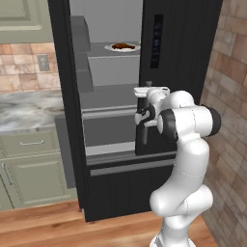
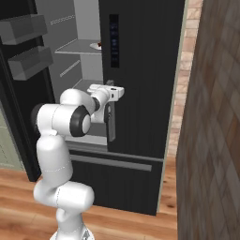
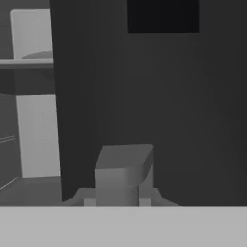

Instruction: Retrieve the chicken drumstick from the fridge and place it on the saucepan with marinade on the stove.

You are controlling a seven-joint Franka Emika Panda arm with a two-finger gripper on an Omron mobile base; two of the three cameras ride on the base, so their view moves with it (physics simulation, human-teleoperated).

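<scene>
Closing at the grey handle (image 3: 123, 173) of the right fridge (image 1: 178, 53) door, gripper (image 2: 110, 93) jaws narrow around it | beyond, chicken drumstick (image 1: 122, 47) on a plate (image 1: 136, 48), upper shelf | likely light, soft, greasy; best pinched across its thick middle

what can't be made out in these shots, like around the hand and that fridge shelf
- Hand, hand view: its fingertips sit behind the grey door handle, so an actual grip can't be judged.
- Chicken drumstick, left base view: too small for detail on its plate; right base view, the closed door covers most of it.
- Fridge top: cut off by the frame edge.
</scene>
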